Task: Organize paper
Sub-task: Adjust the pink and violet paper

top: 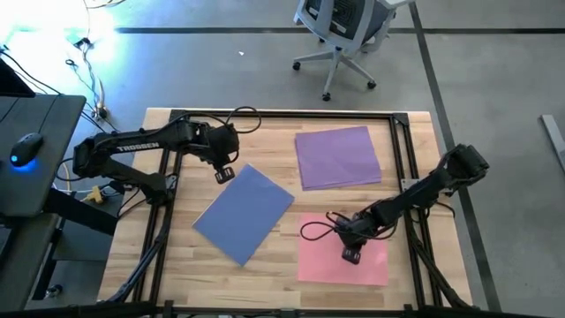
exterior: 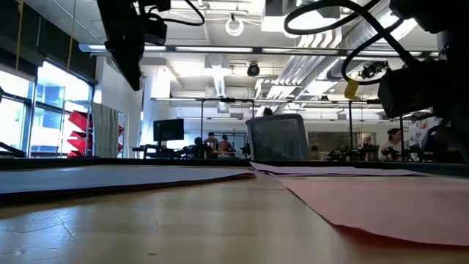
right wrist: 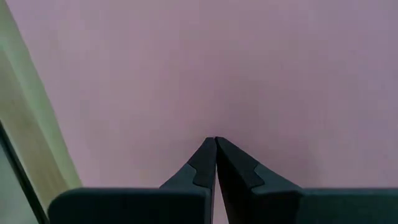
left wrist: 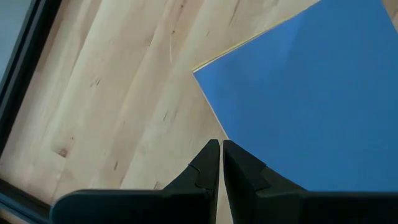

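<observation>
Three sheets of paper lie flat on the wooden table. A purple sheet [top: 337, 157] is at the far right, a periwinkle blue sheet [top: 244, 212] lies turned askew at the middle, and a pink sheet [top: 344, 251] is at the near right. A thin yellow edge [left wrist: 239, 42] peeks out under the blue sheet [left wrist: 311, 106]. My left gripper [top: 224, 173] [left wrist: 221, 144] is shut and hangs above the table beside the blue sheet's far-left corner. My right gripper [top: 351, 255] [right wrist: 215, 139] is shut and low over the pink sheet [right wrist: 211, 68]. My right gripper points its shut fingertips down at the pink sheet's middle [right wrist: 215, 127]. I cannot tell whether the tips touch the paper. The sheet lies flat on the table.
A black frame [top: 282, 115] runs around the tabletop, with rails along both sides. Bare wood [top: 190, 269] shows at the near left. A desk with a mouse [top: 26, 146] stands off the left edge. An office chair [top: 344, 35] stands beyond the far edge.
</observation>
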Controlling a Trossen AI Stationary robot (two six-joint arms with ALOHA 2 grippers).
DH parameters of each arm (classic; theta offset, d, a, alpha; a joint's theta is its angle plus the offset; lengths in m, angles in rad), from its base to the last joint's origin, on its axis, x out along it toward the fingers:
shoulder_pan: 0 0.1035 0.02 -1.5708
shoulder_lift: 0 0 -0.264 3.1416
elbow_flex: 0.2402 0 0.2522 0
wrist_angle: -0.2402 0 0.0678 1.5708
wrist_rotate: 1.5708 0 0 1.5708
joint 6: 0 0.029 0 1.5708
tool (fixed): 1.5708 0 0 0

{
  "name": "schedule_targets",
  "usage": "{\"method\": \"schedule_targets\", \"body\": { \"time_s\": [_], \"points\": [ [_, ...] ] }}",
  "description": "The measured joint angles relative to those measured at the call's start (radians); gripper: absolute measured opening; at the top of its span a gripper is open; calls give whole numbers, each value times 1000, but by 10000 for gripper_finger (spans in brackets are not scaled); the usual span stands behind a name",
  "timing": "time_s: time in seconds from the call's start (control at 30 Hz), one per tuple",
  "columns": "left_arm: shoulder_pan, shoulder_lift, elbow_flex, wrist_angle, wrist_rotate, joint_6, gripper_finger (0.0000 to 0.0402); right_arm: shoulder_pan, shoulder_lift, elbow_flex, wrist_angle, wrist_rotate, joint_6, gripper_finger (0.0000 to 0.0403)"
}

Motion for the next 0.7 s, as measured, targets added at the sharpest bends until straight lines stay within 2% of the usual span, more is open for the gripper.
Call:
{"method": "schedule_targets", "body": {
  "time_s": [0.4,0.7],
  "points": [
    [0,0,0,4,-4,0,0,-6,1,-1,-1,1,-169,0],
    [0,0,0,4,-4,-1,0,-6,4,26,-13,-3,-92,0]
  ]
}}
